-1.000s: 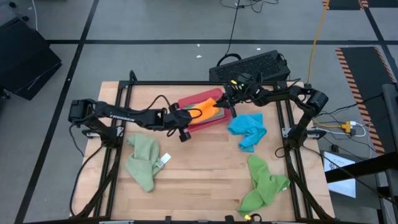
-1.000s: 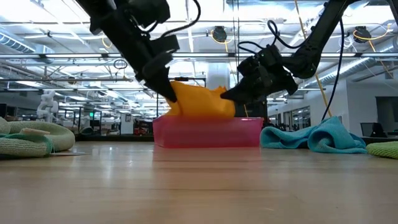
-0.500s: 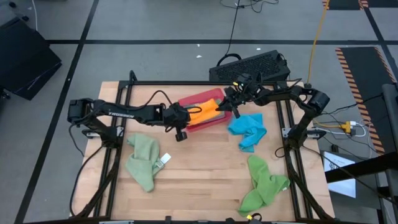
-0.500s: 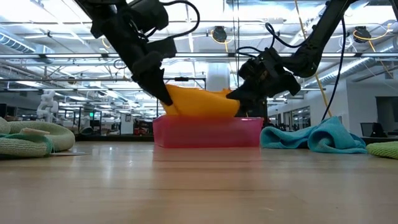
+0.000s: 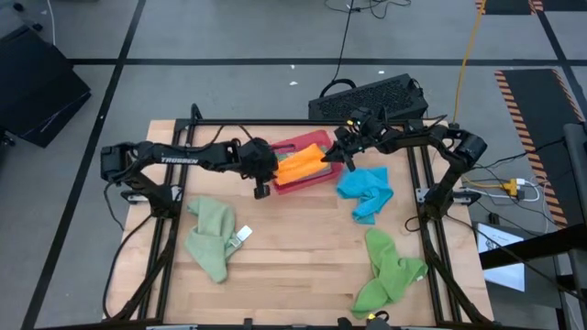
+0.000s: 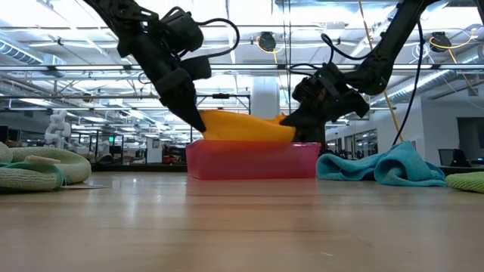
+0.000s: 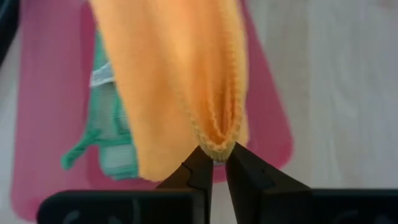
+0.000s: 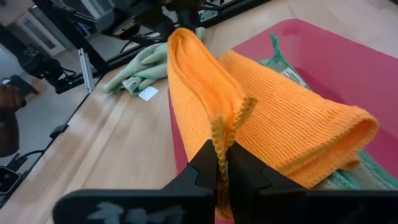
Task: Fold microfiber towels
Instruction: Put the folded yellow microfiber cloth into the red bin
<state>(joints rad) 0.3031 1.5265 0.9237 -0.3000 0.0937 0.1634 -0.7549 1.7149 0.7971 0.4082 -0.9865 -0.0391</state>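
Observation:
An orange microfiber towel is stretched over the red tray at the table's far middle, folded double. My left gripper is shut on its left end, and my right gripper is shut on its right end. A green towel lies in the tray under it. On the table lie a bright blue towel, a sage green towel and a bright green towel, each crumpled. My left gripper pinches the hemmed edge of the orange towel's end between its two fingertips, several layers together. The fingers slant down from the table's left. The towel runs away from them, sagging over the tray. My right gripper pinches the hemmed corner at the towel's other end between its fingertips, coming nearly level from the table's right. The folded towel stretches from it toward the left gripper, its underside over the green towel in the tray.
A black keyboard-like box sits just beyond the table's far edge, behind my right arm. The table's near middle between the sage green and bright green towels is bare wood. Black frame rails run along both sides.
My left gripper has stayed about where it was with its end of the orange towel and has turned. The towel, bunched up above the tray before, is now drawn out longer and flatter between the two grippers and lies lower over the tray.

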